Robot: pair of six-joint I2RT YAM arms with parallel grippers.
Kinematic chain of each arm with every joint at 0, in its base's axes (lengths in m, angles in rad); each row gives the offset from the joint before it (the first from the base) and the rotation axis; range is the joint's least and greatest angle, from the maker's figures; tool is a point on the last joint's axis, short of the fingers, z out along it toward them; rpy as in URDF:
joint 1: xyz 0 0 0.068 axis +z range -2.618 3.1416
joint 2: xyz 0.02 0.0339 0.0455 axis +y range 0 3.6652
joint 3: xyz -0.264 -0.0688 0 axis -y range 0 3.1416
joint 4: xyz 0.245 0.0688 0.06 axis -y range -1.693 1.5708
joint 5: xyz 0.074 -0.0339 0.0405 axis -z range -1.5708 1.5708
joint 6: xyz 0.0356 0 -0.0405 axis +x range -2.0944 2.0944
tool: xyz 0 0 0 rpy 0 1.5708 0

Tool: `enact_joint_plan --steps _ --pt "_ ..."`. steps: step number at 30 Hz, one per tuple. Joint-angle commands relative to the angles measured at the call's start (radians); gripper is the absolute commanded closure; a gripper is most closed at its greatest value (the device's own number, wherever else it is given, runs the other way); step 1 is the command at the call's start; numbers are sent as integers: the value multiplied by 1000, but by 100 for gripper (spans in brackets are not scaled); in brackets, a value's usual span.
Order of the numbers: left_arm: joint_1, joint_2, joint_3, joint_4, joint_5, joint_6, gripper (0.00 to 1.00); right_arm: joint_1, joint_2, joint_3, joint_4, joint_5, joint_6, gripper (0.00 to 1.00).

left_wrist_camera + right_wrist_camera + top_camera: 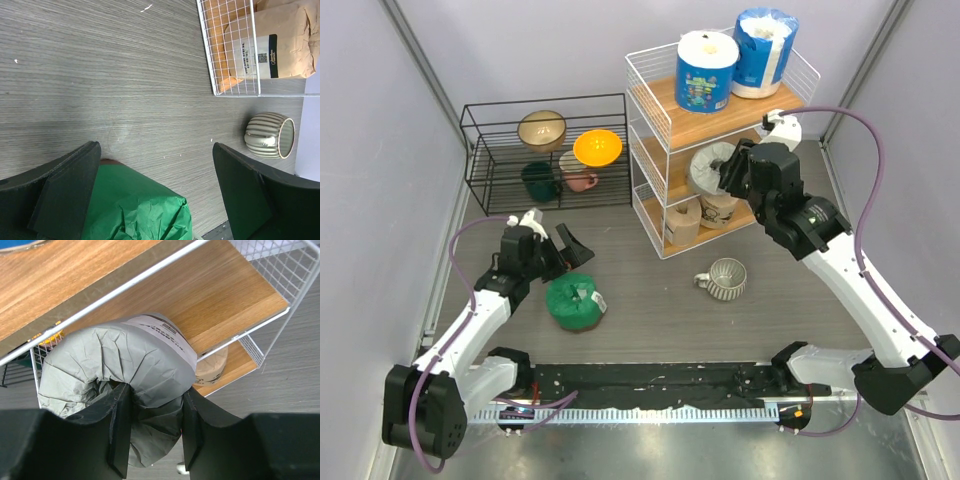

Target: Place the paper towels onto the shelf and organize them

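The white wire shelf [658, 118] stands at the back right. Two blue-wrapped rolls [707, 70] stand on its top board. Two tan rolls [684, 220] sit on the bottom board. My right gripper [732, 168] is shut on the grey roll [708, 166] at the middle tier's front edge; in the right wrist view my gripper [152, 412] pinches the roll's [125, 360] wall under the top board. The green roll [572, 301] lies on the table. My left gripper [568, 250] is open just behind it; in the left wrist view the green roll [135, 205] lies between the open fingers [70, 190].
A ribbed grey-white mug [725, 279] stands upright before the shelf, also in the left wrist view [270, 135]. A low black wire rack [545, 150] with bowls and cups stands at the back left. Grey walls close in both sides.
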Motion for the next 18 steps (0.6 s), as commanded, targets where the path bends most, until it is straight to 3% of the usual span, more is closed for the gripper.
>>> enact_joint_plan --steps 1,18 --pt "-4 -6 8 36 22 -8 0 -16 -11 49 107 -54 15 63" --pt "-2 -9 4 35 20 -8 0 -63 69 81 176 -112 34 63"
